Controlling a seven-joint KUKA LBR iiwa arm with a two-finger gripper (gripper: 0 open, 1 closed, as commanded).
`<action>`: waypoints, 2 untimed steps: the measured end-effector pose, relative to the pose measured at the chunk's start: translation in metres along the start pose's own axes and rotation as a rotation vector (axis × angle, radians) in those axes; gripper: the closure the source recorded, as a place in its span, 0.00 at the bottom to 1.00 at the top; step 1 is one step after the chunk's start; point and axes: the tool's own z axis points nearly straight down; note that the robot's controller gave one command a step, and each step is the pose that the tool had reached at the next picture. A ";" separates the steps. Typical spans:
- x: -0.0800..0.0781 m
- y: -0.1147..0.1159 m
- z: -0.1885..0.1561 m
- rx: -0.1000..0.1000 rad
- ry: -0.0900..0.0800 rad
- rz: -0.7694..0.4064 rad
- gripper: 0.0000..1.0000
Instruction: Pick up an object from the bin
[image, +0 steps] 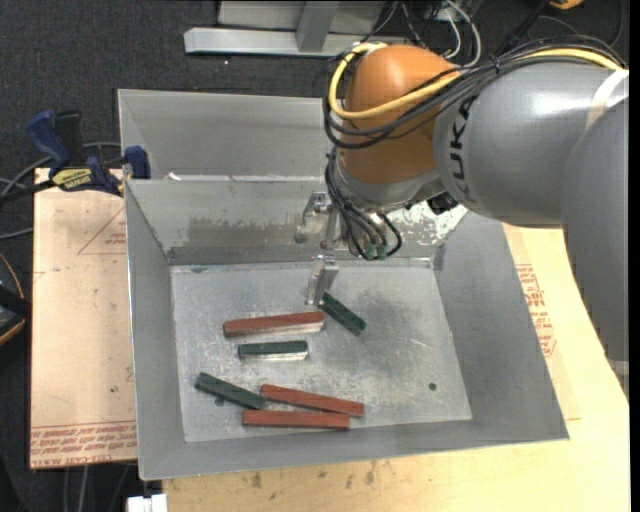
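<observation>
My gripper (319, 288) hangs below the orange wrist cover, over the middle of the bin near its back wall. Its tip is right at the upper left end of a short dark green bar (344, 315), which lies slanted down to the right. I cannot tell whether the bar rests on the floor or is gripped. Just left of the tip, a red-brown bar (273, 324) lies nearly level. Below that one lies a shorter dark green bar (272, 350).
Near the bin's front, a dark green bar (230, 390) lies slanted, with two red-brown bars (312, 401) (296, 420) beside it. The arm and its cables cover the bin's back right corner.
</observation>
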 end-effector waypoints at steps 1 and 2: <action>0.000 0.000 0.000 0.000 0.000 0.000 0.00; 0.008 0.002 0.041 0.002 0.004 -0.021 0.00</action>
